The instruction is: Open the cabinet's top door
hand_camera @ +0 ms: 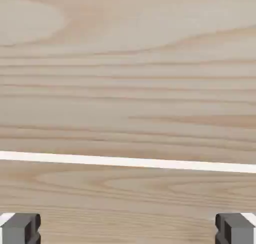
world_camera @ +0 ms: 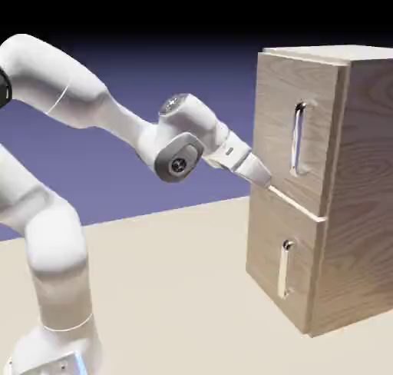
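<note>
**Gripper at the seam between the cabinet's two doors**

The exterior view alone gives the whole scene: the white arm reaches toward the cabinet, which stands on the pale table at the right of the frame. The top door is the larger upper panel, shut flush, with a long vertical silver handle toward its right side. The lower door carries a shorter handle. The gripper points at the front's left part, right at the pale seam between the doors, well apart from the long handle.

The hand view shows none of those handles. It is filled by light wood grain, crossed by the pale seam as a near-level stripe. Only here does the finger spacing show: the two grey fingertips sit at opposite bottom corners, spread wide, with nothing between them.

No writing or label is visible in either view.
</note>
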